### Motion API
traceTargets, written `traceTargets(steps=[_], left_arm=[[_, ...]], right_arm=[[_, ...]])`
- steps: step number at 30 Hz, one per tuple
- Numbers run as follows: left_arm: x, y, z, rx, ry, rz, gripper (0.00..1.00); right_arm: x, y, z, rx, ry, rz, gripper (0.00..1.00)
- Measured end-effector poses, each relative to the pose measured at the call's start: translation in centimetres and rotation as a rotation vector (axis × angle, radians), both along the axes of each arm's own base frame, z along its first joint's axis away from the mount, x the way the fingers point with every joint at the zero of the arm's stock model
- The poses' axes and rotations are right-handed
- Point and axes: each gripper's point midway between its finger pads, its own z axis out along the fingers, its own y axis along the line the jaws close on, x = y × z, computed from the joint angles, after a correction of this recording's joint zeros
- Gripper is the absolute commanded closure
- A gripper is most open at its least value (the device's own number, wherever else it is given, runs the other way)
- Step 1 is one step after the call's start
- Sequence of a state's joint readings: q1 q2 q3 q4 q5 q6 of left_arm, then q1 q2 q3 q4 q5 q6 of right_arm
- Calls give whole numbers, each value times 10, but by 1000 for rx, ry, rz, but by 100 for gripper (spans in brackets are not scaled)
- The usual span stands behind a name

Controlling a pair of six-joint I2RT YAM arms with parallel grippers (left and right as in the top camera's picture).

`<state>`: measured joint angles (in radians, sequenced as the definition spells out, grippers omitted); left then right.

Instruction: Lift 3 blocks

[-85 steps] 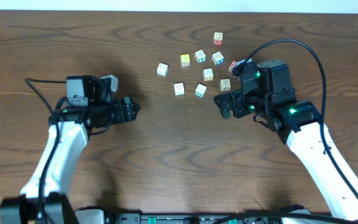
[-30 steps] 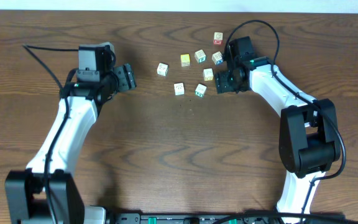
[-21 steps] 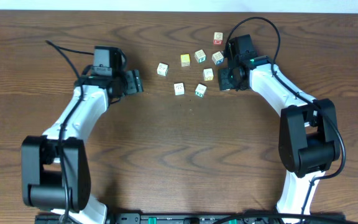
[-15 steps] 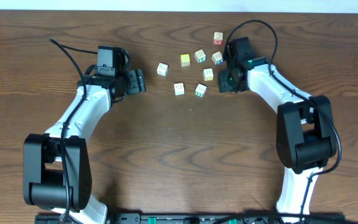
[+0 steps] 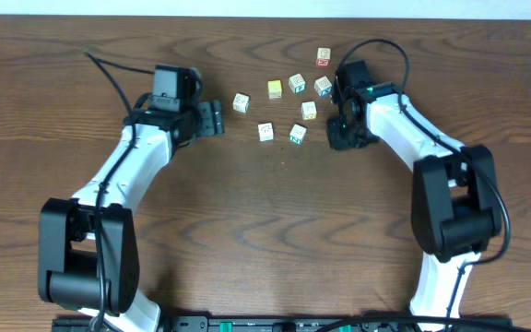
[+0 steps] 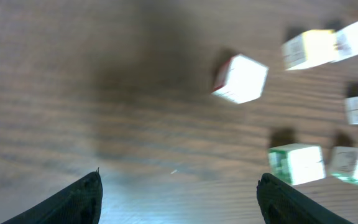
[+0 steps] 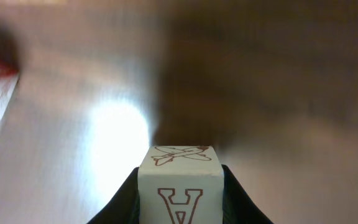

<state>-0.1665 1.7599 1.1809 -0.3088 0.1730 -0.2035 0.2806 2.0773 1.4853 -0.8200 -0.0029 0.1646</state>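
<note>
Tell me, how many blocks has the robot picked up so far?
None clearly up yet. The right claw is squeezed around a letter-A block, though I can't tell whether it's off the table. The left claw is open and empty near a white block. The one lift looks unfinished.

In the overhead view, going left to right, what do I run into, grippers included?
The left gripper → cream block → yellow block → tan block → right gripper, clamped on a lettered block. Blocks sharing a column are left out.
</note>
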Motion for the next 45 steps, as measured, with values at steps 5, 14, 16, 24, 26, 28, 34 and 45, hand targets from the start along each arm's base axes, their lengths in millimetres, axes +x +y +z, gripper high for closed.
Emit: traceTargets(steps=[5,14,16,24,26,28,34,45], left_arm=[[10,-24,17,15,-66,-44,20],[28,-32,18,44,-142,-54,20],[34,-34,9,44,-143,-53,20],[43,-36,-54,62,-63,-57,21],[48,-38,-62,62,-60,-58,21],[53,-39,-65,60,-70,-57,21],[67,-45,-63,38,-128,-65,28],[59,-63,-64,-30,-102,-123,27]], right_arm=[[-36,13,45,15,-5,-6,99],[-133,69,0,65,-8,66,99],[-154,70,-16,52,16,70,99],[-162,78,-15,77,-11,28,73],[-163,78,-16,79,-10,20,53],[-166,78,-17,76,-2,19,47],[-165,80,-16,84,-4,13,23],[-163,81,-15,89,-14,13,14]])
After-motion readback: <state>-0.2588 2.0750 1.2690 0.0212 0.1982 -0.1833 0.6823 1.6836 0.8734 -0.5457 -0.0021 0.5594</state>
